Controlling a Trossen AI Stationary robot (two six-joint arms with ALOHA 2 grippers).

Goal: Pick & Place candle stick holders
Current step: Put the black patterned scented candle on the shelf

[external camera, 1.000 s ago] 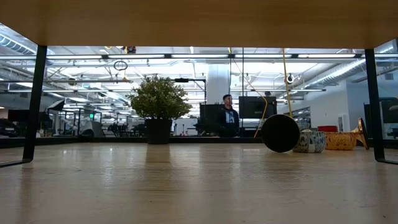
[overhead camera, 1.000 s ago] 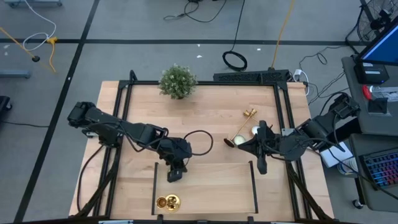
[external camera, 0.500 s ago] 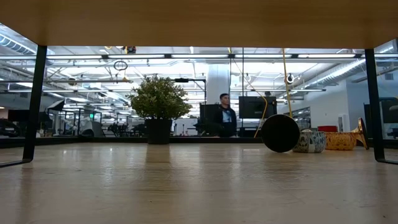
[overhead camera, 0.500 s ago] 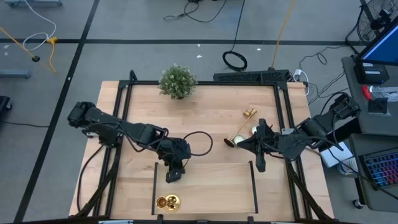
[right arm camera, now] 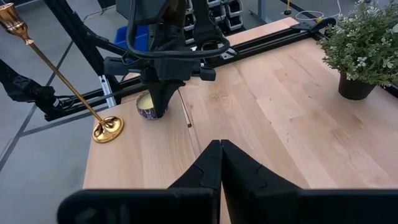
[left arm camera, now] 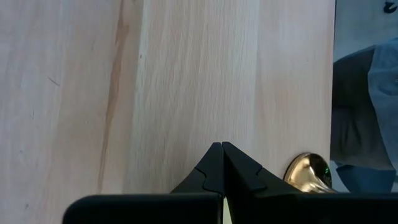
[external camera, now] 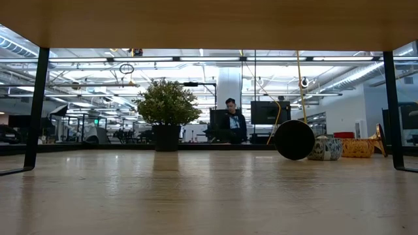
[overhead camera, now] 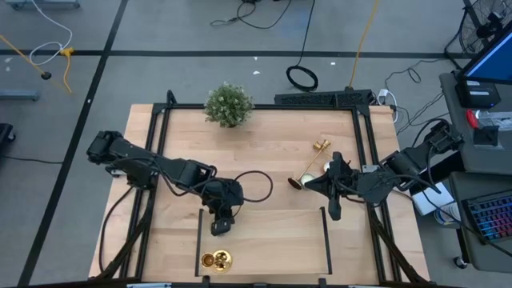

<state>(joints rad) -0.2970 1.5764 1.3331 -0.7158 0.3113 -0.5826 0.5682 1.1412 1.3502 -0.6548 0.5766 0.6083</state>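
Observation:
One gold candle stick holder stands on its round base near the table's front edge; in the right wrist view the same holder rises slim and tall. A second holder lies on its side right of centre, base toward the front. My left gripper hangs shut and slanting down just behind the standing holder, whose gold edge shows beside its fingers. My right gripper is shut, raised near the lying holder and pointing toward the table's left. Neither holds anything.
A potted green plant stands at the far edge. A small pale jar sits by the lying holder, and another jar shows under my left arm. Black frame rails cross the front of the table. A person sits far behind.

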